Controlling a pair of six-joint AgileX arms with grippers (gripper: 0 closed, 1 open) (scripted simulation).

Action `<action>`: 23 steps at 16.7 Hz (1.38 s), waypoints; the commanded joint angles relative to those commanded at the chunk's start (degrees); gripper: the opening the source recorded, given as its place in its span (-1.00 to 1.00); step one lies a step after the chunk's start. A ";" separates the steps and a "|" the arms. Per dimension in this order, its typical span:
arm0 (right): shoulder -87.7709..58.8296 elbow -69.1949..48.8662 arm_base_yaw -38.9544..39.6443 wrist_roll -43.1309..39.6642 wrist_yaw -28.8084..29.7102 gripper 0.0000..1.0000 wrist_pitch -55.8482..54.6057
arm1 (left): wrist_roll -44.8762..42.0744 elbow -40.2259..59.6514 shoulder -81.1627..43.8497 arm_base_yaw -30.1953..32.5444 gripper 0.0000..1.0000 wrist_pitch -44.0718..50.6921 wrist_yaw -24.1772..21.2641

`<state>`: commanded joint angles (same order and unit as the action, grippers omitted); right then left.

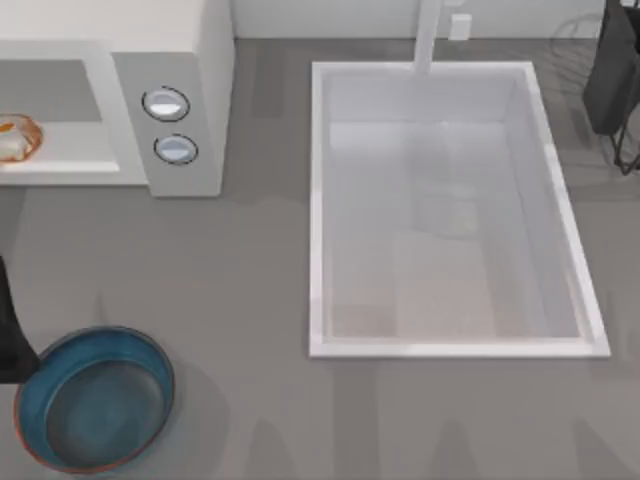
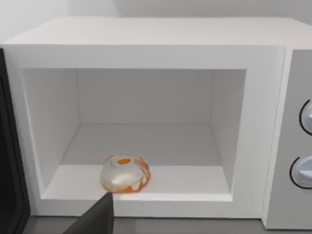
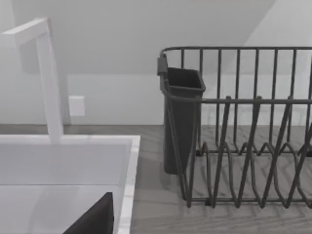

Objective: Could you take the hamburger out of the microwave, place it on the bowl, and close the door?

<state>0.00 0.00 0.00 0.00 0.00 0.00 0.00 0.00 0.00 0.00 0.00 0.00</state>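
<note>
Two unlabelled knobs [image 1: 169,104] sit on the microwave [image 1: 170,60], at the worktop's [image 1: 250,300] far left. One hamburger [image 2: 125,173] lies at the open cavity's front edge, just beyond the left gripper's finger [image 2: 100,214]. How the jaws stand I cannot tell. Nearer sits the bowl [image 1: 95,398].

White microwave [image 2: 146,44]; cream-orange hamburger [image 2: 125,173]; teal bowl [image 1: 95,400], reddish rim; dark rack [image 3: 243,146].
</note>
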 joint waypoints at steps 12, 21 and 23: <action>0.00 0.00 0.00 0.00 0.00 1.00 0.00 | -1.13 13.34 -33.84 -2.49 1.00 -15.65 -2.99; 0.00 0.00 0.00 0.00 0.00 1.00 0.00 | -2.93 33.99 -86.26 -6.35 1.00 -39.88 -7.54; 0.00 0.00 0.00 0.00 0.00 1.00 0.00 | -3.33 38.52 -97.79 -7.22 1.00 -45.21 -8.54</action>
<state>0.00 0.00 0.00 0.00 0.00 0.00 -3.33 38.52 -97.79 -7.22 -45.21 -8.54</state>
